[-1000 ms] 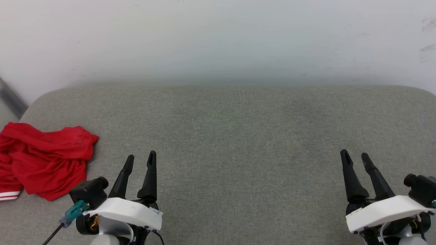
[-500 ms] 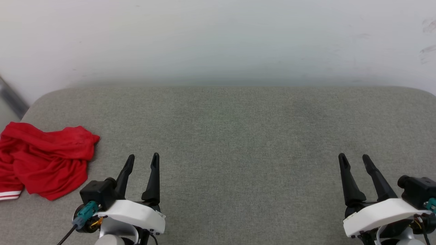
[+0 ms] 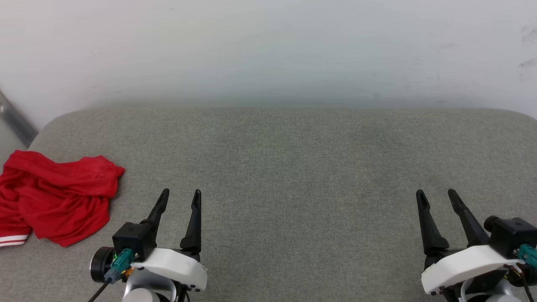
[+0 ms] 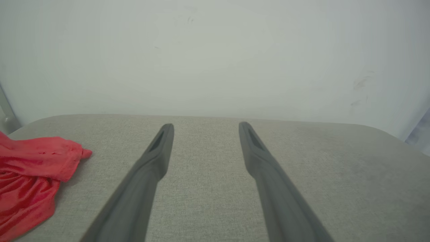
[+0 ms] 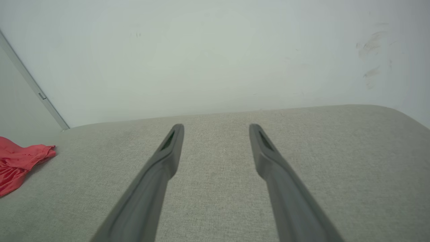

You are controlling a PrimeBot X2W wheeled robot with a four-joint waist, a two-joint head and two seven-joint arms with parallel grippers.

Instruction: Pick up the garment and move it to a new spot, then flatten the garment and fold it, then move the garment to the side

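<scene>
Two grippers sat nearest you, at the near side of the grey fabric surface, fingers pointing toward the far wall. Your left gripper had its fingers spread apart with nothing between them. Your right gripper, well apart from it at the near right, was likewise parted and empty. Neither touched the garment. You had that red shirt lying crumpled in a heap at the left edge of the surface, near your left gripper but clear of it. A bit of red-and-white striped trim showed at its near left corner. Farther back the surface ran to its rounded far edge, where a pale wall rose, with a grey metal strip slanting at the far left.
</scene>
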